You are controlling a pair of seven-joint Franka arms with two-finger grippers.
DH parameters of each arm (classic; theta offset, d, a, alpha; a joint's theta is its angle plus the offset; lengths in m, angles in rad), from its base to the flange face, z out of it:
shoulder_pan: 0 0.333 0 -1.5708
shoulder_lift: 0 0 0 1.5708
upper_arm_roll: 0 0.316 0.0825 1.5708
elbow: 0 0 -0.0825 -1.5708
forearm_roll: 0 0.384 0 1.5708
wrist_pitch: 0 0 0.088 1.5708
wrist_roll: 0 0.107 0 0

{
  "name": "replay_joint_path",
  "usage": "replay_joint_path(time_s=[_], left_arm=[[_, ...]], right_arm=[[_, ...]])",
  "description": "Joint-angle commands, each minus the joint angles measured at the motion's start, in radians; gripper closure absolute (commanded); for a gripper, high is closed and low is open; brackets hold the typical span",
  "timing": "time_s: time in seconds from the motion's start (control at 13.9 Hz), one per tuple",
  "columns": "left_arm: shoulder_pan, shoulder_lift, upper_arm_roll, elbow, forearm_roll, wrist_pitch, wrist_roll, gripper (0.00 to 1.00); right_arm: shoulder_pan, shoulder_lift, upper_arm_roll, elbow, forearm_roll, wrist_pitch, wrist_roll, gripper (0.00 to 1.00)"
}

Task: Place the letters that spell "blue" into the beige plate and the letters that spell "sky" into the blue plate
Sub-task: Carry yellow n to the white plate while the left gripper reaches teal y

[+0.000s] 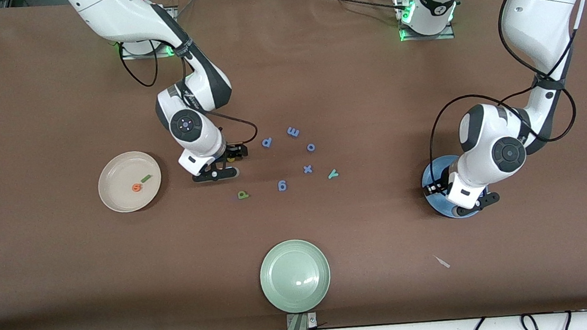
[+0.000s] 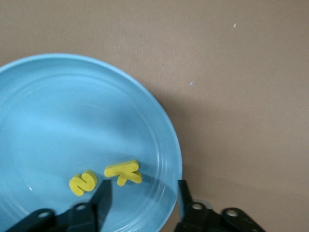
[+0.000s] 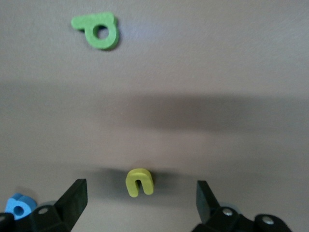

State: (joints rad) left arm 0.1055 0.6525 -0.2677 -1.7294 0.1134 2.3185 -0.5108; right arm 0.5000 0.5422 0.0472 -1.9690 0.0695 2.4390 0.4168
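My left gripper (image 2: 142, 198) hangs open over the blue plate (image 2: 58, 121), nothing between its fingers. The yellow s (image 2: 83, 182) and yellow k (image 2: 123, 172) lie in that plate just off the fingertips. My right gripper (image 3: 139, 198) is open low over the table, with the yellow u (image 3: 139, 182) lying between its fingers, untouched. The olive b (image 3: 99, 30) lies on the table close by. The beige plate (image 1: 113, 173) holds the orange e (image 1: 137, 187) and dark green l (image 1: 146, 178). The teal y (image 1: 332, 174) lies mid-table. In the front view the left gripper (image 1: 458, 201) covers much of the blue plate (image 1: 431, 175).
Several periwinkle-blue letters (image 1: 293, 131) lie scattered mid-table, between the right gripper (image 1: 222, 165) and the teal y. A pale green plate (image 1: 295, 275) sits near the table's front edge. A small white scrap (image 1: 443, 262) lies nearer the camera than the blue plate.
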Motion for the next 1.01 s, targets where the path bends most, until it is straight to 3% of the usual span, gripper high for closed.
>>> replay_joint_path(time_s=[0.0,0.07,0.36,0.72,0.94], left_arm=[[0.000,-0.033,-0.024,0.011,0.022,-0.017,0.002,0.00],[-0.009,-0.052,-0.044,0.011,0.022,-0.022,0.003,0.00],[-0.042,-0.047,-0.177,0.013,0.023,-0.037,0.009,0.00],[-0.170,0.018,-0.176,0.083,0.043,-0.034,0.061,0.00],[-0.211,0.019,-0.177,0.090,0.074,-0.037,0.158,0.00]], right_arm=[[0.012,-0.001,-0.004,-0.047,0.003,0.072,0.007,0.00],[0.012,-0.002,-0.004,-0.047,0.003,0.072,0.005,0.02],[0.011,-0.001,-0.004,-0.045,0.003,0.074,0.002,0.40],[0.009,0.009,-0.004,-0.031,0.003,0.074,0.002,0.90],[0.003,-0.017,-0.033,-0.014,0.003,0.051,-0.023,0.98]])
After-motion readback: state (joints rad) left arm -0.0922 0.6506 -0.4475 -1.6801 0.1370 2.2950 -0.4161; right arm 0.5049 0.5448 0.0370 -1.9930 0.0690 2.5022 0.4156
